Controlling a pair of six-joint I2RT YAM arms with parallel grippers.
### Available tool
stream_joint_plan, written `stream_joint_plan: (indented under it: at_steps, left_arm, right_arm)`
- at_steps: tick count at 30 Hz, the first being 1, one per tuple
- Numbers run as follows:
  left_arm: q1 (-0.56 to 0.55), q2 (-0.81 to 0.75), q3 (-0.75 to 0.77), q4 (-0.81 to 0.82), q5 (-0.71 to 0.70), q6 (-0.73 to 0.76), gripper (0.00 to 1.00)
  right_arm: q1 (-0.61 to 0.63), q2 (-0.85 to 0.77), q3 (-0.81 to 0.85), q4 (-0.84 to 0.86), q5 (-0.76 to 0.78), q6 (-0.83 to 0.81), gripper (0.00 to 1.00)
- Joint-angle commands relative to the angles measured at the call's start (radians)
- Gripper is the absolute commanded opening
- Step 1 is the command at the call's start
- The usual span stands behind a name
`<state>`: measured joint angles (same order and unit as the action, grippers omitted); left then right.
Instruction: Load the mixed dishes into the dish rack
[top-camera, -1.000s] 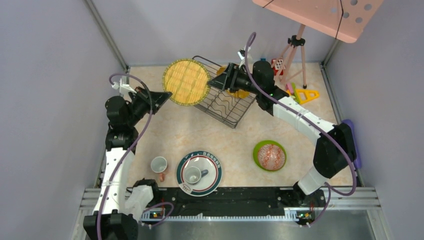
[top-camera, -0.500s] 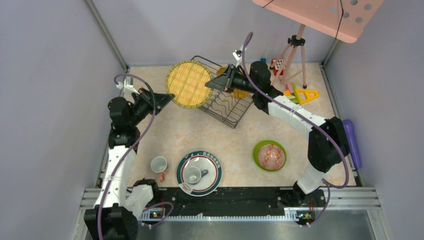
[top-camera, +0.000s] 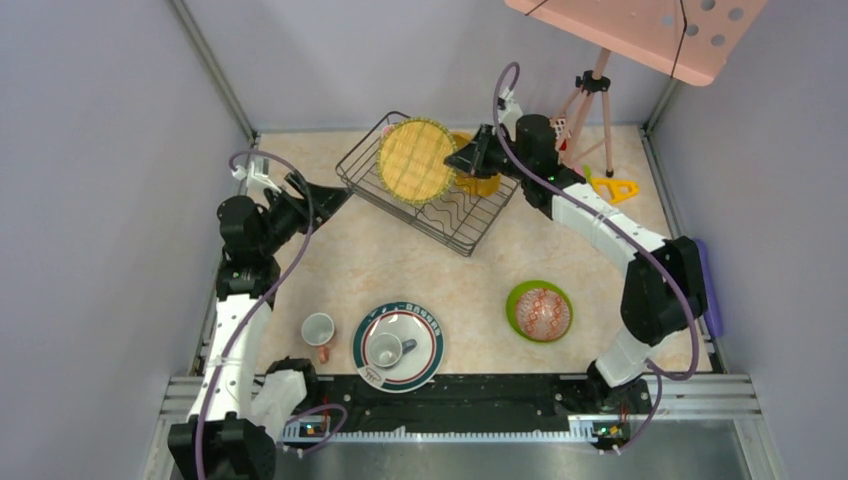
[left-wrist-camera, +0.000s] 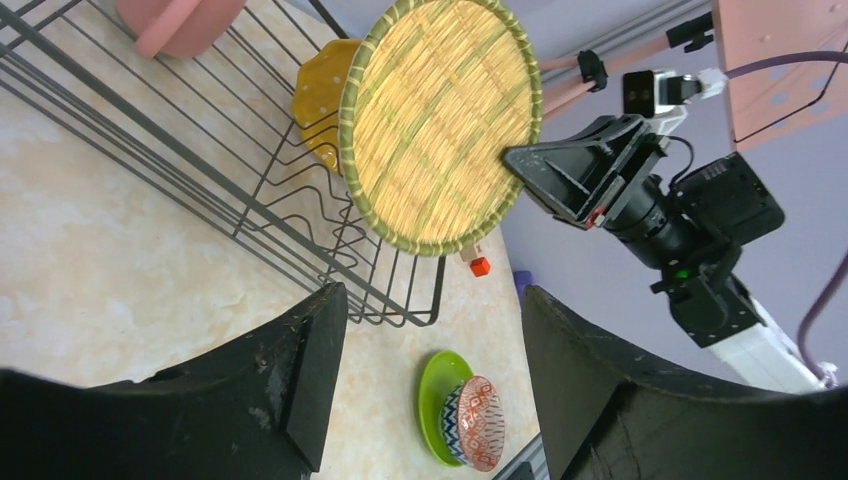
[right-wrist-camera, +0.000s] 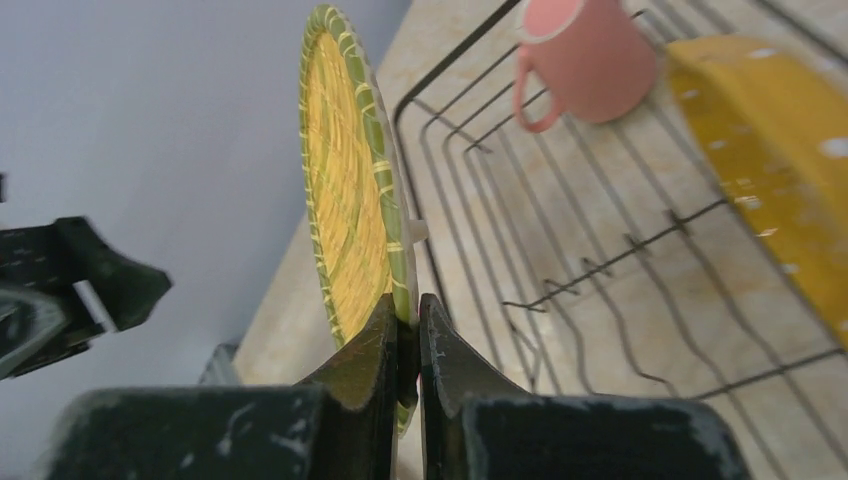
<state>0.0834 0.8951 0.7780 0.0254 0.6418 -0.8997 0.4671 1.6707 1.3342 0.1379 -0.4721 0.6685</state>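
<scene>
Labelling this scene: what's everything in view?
dish rack: 1, dark wire, far centre
woven plate: 1, olive-yellow, upright over rack
dotted plate: 1, yellow, in rack
mug: 1, pink, in rack
rimmed plate: 1, white-green, near centre
small cups: 2, white, on and beside rimmed plate
lime plate: 1, green, near right
bowl: 1, patterned, on lime plate
toy blocks: several, colourful, far right
left pincer: 1, black, open
right pincer: 1, black, gripping woven plate
</scene>
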Motion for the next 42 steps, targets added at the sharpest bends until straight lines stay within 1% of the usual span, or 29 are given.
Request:
stream_joint_plan:
  at_steps: [1,4,5,9,12,18,25,29,35,42]
  left_arm:
    - [-0.003,-0.019,0.029,-0.021,-0.022,0.076,0.69]
    - [-0.002,-0.020,0.025,-0.021,-0.012,0.094,0.68]
    - [-0.002,-0.020,0.023,-0.021,-0.008,0.096,0.67]
    - [-0.002,-0.019,0.011,-0.012,0.008,0.099,0.66]
    - [-0.002,-0.015,0.008,0.000,0.014,0.096,0.65]
    - [-0.002,0.007,0.010,0.038,0.046,0.065,0.63]
    - [-0.002,0.016,0.008,0.021,0.046,0.081,0.63]
    - [-0.002,0.014,0.003,-0.003,0.040,0.095,0.63]
    - [-0.002,0.020,0.006,-0.011,0.048,0.094,0.63]
    - [-0.002,0.030,0.009,-0.017,0.053,0.092,0.63]
  right_arm:
    - [-0.004,-0.121,0.096,-0.076,0.193,-0.270,0.00]
    - [-0.004,-0.149,0.085,-0.083,0.289,-0.400,0.00]
    - [-0.004,-0.155,0.080,-0.079,0.298,-0.442,0.00]
    - [-0.004,-0.182,0.054,-0.030,0.287,-0.613,0.00]
    - [-0.002,-0.195,0.030,0.015,0.287,-0.700,0.00]
    - [0.005,-0.186,-0.004,0.098,0.281,-0.818,0.00]
    - [0.040,-0.167,-0.046,0.169,0.284,-1.052,0.00]
    - [0.048,-0.160,-0.092,0.220,0.290,-1.113,0.00]
    - [0.064,-0.129,-0.107,0.216,0.350,-1.177,0.00]
    - [0.073,-0.090,-0.119,0.214,0.396,-1.206,0.00]
